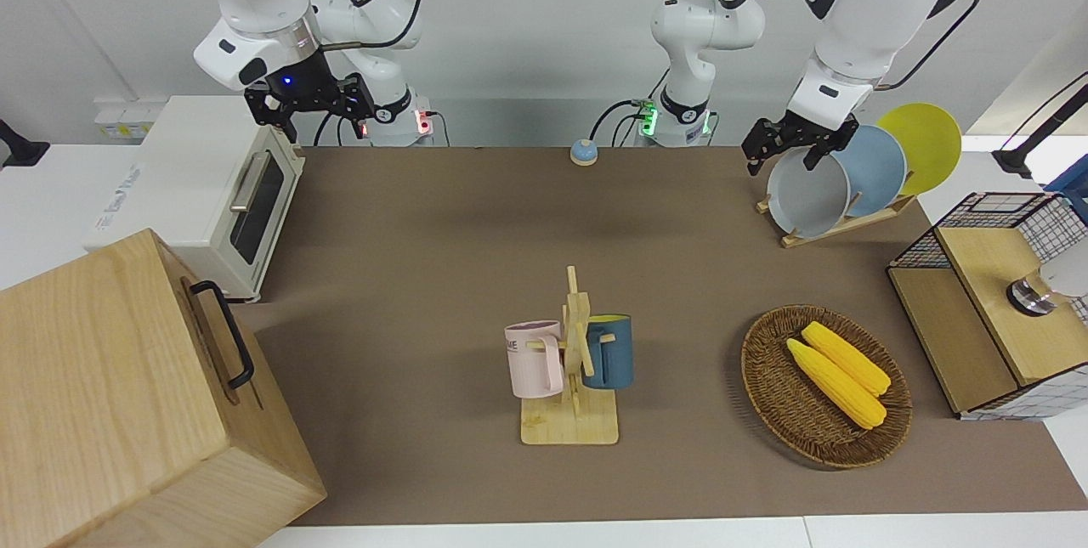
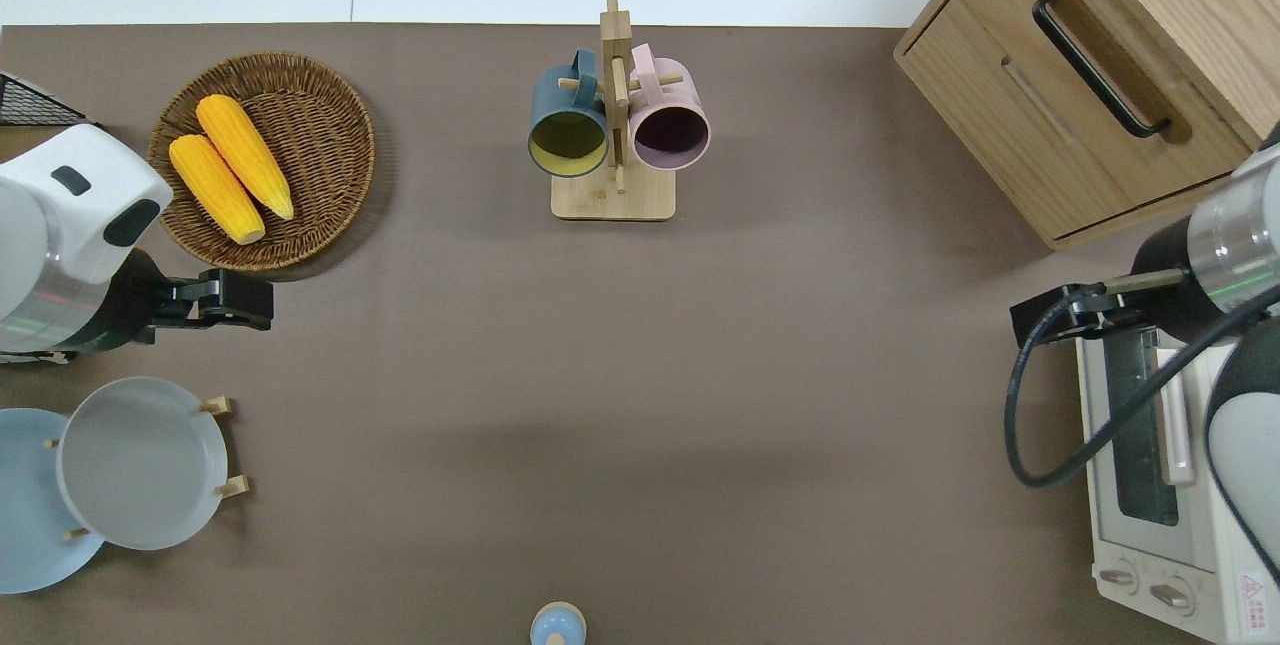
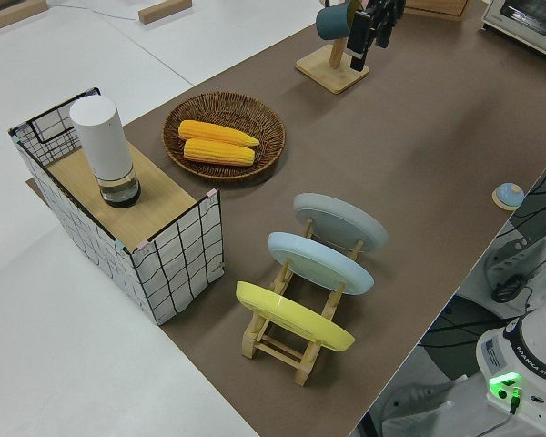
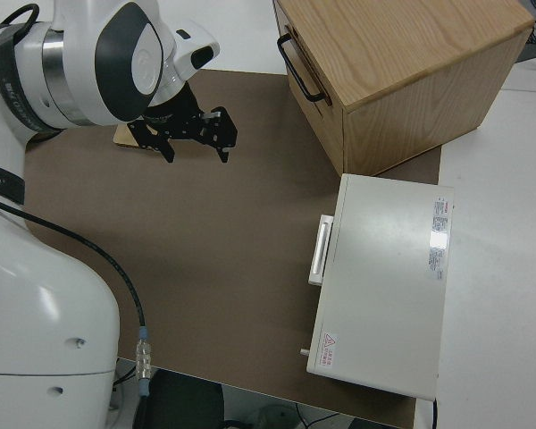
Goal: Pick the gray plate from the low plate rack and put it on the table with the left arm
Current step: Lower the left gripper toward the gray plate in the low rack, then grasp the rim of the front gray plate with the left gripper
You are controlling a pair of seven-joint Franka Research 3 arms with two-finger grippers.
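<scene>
The gray plate (image 1: 807,195) leans in the slot of the low plate rack (image 1: 837,228) nearest the table's middle, at the left arm's end of the brown table (image 1: 425,276). It also shows in the overhead view (image 2: 140,465) and the left side view (image 3: 341,221). My left gripper (image 1: 784,155) is open and empty in the air. In the overhead view my left gripper (image 2: 240,297) is over bare table between the wicker basket and the rack, apart from the plate. My right gripper (image 4: 196,147) is open, and that arm is parked.
A light-blue plate (image 1: 880,170) and a yellow plate (image 1: 926,144) lean in the same rack. A wicker basket (image 2: 330,85) holds two corn cobs. A mug tree (image 2: 612,125), wire-sided shelf (image 1: 977,310), wooden cabinet (image 1: 110,395), toaster oven (image 1: 212,191) and small blue bell (image 1: 583,152) stand around.
</scene>
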